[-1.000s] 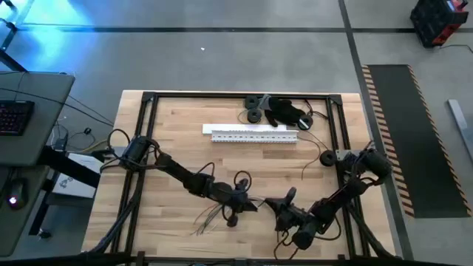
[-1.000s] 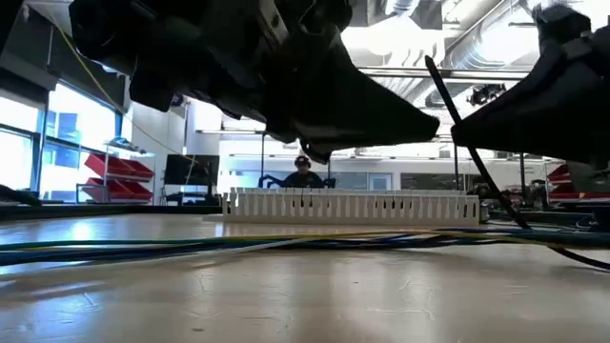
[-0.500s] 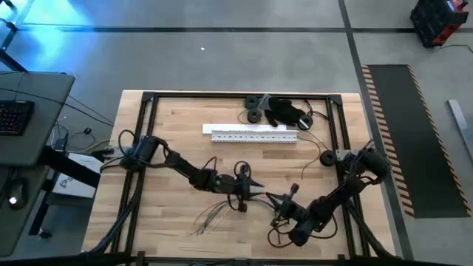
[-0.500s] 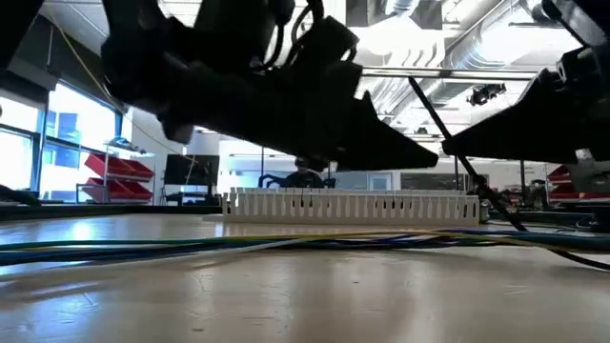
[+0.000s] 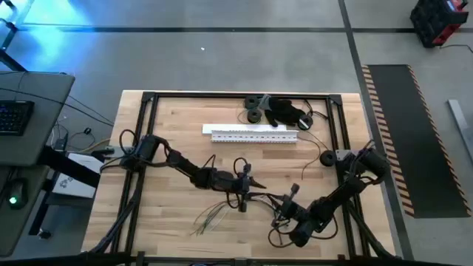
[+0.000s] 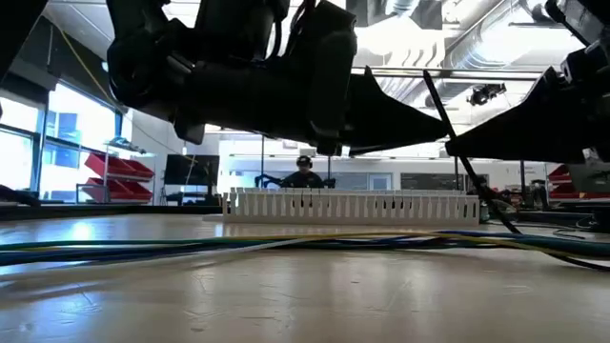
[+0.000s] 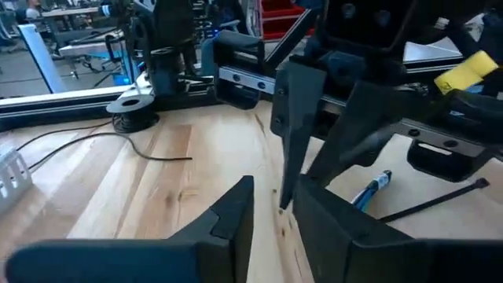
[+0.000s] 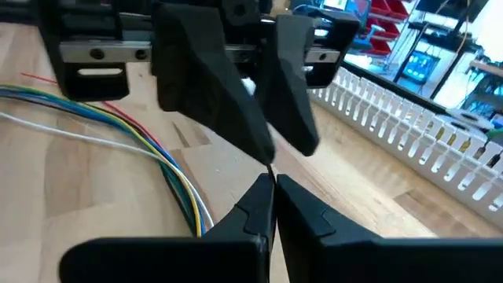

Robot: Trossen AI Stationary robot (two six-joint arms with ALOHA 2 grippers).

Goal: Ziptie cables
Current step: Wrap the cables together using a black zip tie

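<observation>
The cables (image 5: 211, 216) lie loose on the table's near side, near the claws. I hold the left gripper (image 5: 253, 186) narrowly parted, tip-to-tip with the closed right gripper (image 5: 272, 198), presumably passing a zip tie (unconfirmed).

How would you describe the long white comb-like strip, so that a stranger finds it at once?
Start at the light wooden table and look toward its far edge, short of the dark clutter there. The long white plastic strip lies flat, crosswise. Unlike the thin loose cables near the front, it is stiff, straight and toothed like a comb.
</observation>
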